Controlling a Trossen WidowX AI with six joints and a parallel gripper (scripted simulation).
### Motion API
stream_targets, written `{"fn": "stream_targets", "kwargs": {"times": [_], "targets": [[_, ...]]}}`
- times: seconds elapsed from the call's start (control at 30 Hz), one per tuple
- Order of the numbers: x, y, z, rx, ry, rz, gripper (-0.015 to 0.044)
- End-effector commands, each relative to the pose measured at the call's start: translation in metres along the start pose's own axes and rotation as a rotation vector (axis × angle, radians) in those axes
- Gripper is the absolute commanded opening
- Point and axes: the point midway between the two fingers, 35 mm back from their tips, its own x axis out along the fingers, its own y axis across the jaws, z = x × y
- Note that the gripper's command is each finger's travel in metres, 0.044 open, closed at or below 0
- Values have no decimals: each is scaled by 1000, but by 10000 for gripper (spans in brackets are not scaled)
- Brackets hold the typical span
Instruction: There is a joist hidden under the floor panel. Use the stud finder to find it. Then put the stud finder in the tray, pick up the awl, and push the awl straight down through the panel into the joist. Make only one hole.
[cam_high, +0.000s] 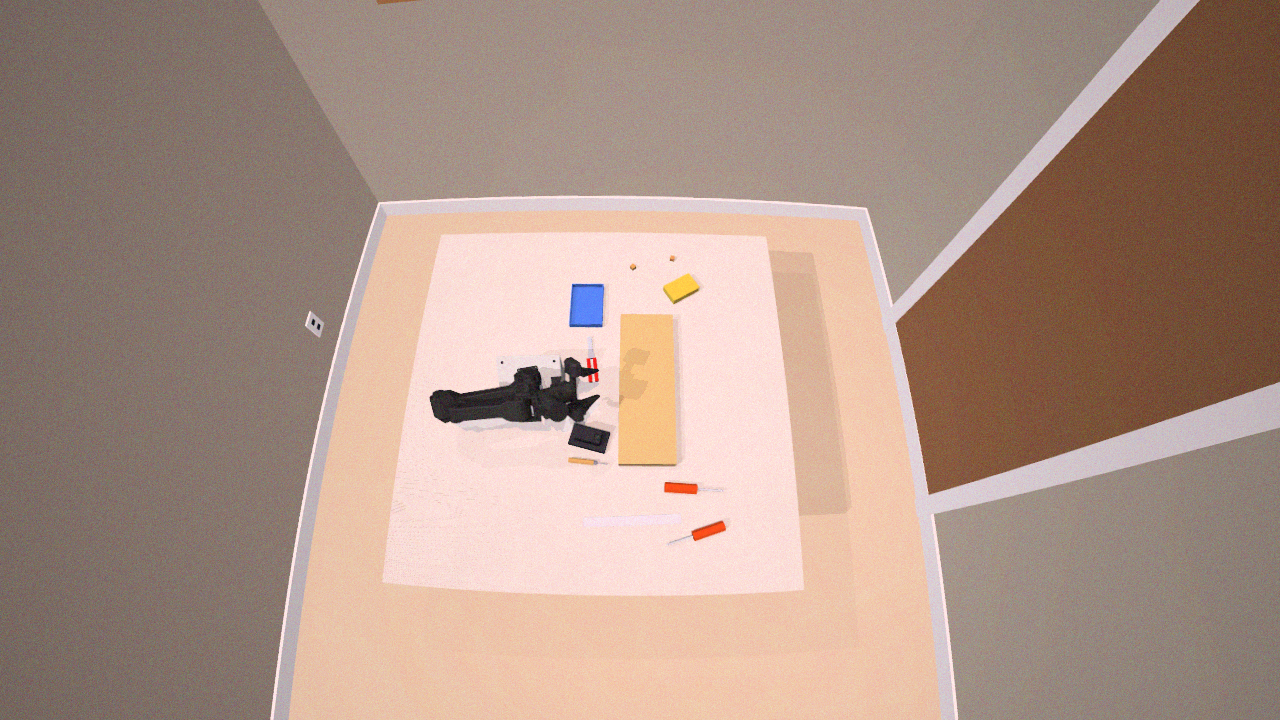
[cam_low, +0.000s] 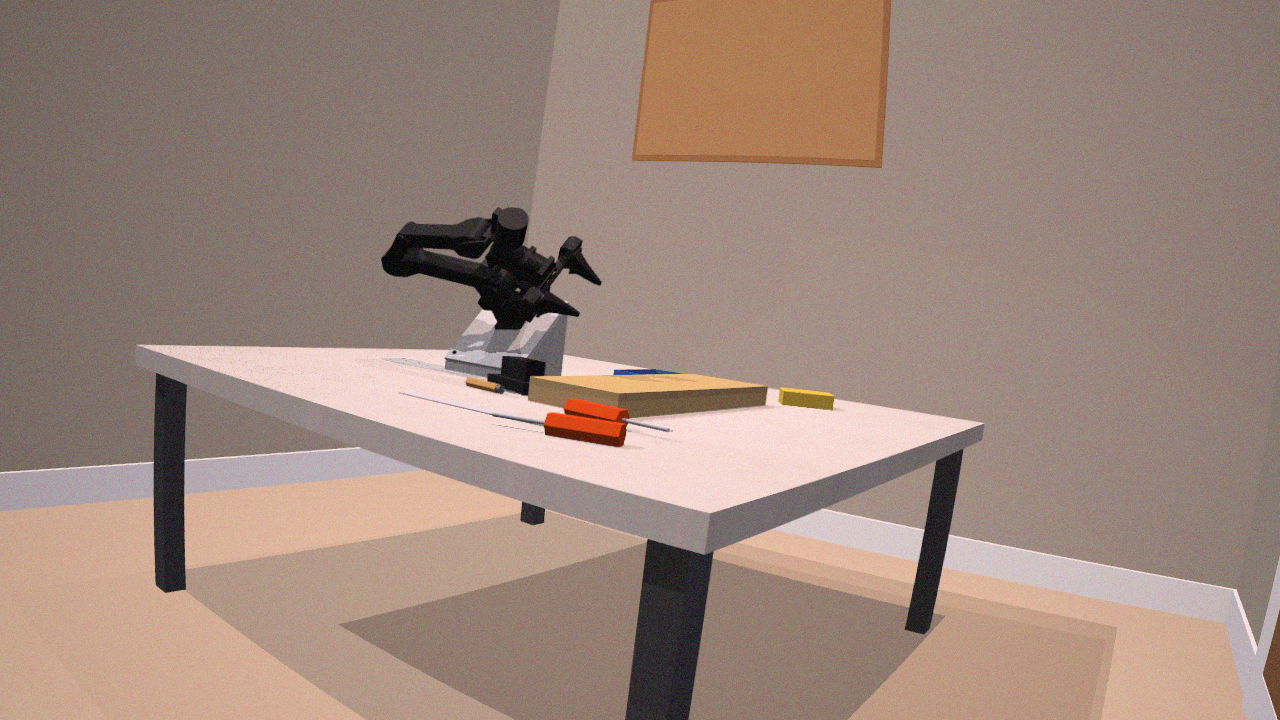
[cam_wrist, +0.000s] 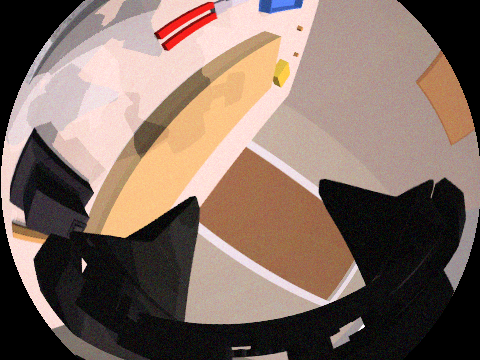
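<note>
The tan floor panel lies on the table; no hole shows in it. The black stud finder stands on the table beside the panel's left long side. The awl, with an orange-tan handle, lies next to the stud finder. The blue tray is near the panel's far end; no object shows in it. My gripper is open and empty, raised above the table between its base and the panel. The joist is hidden.
Red-handled pliers lie between tray and arm base. A yellow block and two small brown cubes lie past the panel's far end. Two orange-red screwdrivers and a pale ruler lie off its near end.
</note>
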Motion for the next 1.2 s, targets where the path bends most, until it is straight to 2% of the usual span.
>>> {"fn": "stream_targets", "kwargs": {"times": [0.0, 0.23, 0.43, 0.7, 1.0, 1.17], "targets": [[0, 1, 0, 17, -2, 5, 426], [-1, 33, -4, 657, -19, 227, 440], [-5, 63, -7, 1240, 93, 450, 440], [-14, 100, -12, 1892, 431, 693, 440], [-22, 126, -17, 2300, 836, 784, 440], [-26, 136, -19, 2502, 1096, 760, 440]]}}
